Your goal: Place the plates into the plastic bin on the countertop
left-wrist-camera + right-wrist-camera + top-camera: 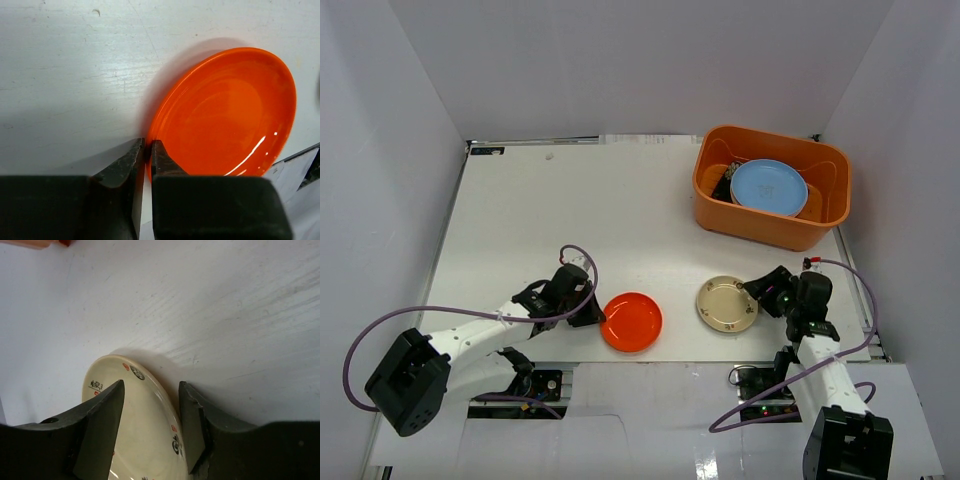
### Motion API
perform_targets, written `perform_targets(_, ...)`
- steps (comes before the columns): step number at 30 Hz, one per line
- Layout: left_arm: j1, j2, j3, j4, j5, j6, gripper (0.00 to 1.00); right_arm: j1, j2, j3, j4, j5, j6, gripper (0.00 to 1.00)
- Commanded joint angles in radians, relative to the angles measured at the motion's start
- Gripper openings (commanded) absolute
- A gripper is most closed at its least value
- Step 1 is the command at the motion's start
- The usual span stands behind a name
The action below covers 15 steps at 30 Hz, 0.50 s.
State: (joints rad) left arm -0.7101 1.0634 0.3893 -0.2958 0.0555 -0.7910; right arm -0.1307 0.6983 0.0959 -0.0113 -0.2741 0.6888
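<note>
A red-orange plate (632, 322) (225, 115) lies near the front of the countertop (570, 210). My left gripper (600, 318) (148, 145) is shut on its left rim, one finger inside the rim and one outside. To the right lies a cream plate (726, 304) (145, 440) with dark characters. My right gripper (757, 292) (151, 385) stands open astride its right rim, with a gap on both sides. The orange plastic bin (760, 225) at the back right holds a light blue plate (769, 186) lying over a dark patterned plate (725, 180).
White walls surround the countertop on three sides. Purple cables (470, 312) loop from both arms near the front edge. The bin stands close to the right wall.
</note>
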Motion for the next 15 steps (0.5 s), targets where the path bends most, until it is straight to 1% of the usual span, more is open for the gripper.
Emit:
perform_targets(1,-0.003,-0.008,0.031,-0.037,-0.075,0.003,0.14,0.006,0.038,-0.015,-0.173,-0.082,-0.104,0.56)
perform_targets(3,-0.005,-0.008,0.037,-0.040,-0.091,-0.001,0.07,0.008,0.059,-0.002,-0.197,-0.109,-0.129,0.61)
perform_targets(4,-0.003,-0.008,0.039,-0.042,-0.094,-0.002,0.05,0.008,0.061,0.004,-0.203,-0.126,-0.144,0.62)
perform_targets(5,-0.005,-0.008,0.040,-0.042,-0.098,-0.004,0.01,0.008,0.060,0.005,-0.205,-0.131,-0.149,0.62)
perform_targets(7,-0.003,-0.014,0.055,-0.057,-0.120,-0.007,0.00,0.011,0.056,0.004,-0.205,-0.157,-0.158,0.56)
perform_targets(9,-0.003,-0.028,0.063,-0.068,-0.131,-0.007,0.00,0.014,0.061,0.013,-0.219,-0.174,-0.169,0.52)
perform_targets(10,-0.003,-0.037,0.069,-0.071,-0.143,-0.007,0.00,0.017,0.064,0.014,-0.231,-0.184,-0.173,0.46)
perform_targets(11,-0.003,-0.051,0.072,-0.078,-0.151,-0.007,0.00,0.020,0.064,0.018,-0.234,-0.191,-0.176,0.43)
perform_targets(12,-0.003,-0.059,0.075,-0.091,-0.158,-0.007,0.00,0.023,0.063,0.018,-0.237,-0.200,-0.178,0.37)
perform_targets(15,-0.003,-0.077,0.085,-0.108,-0.187,-0.002,0.00,0.043,0.053,0.015,-0.245,-0.209,-0.170,0.26)
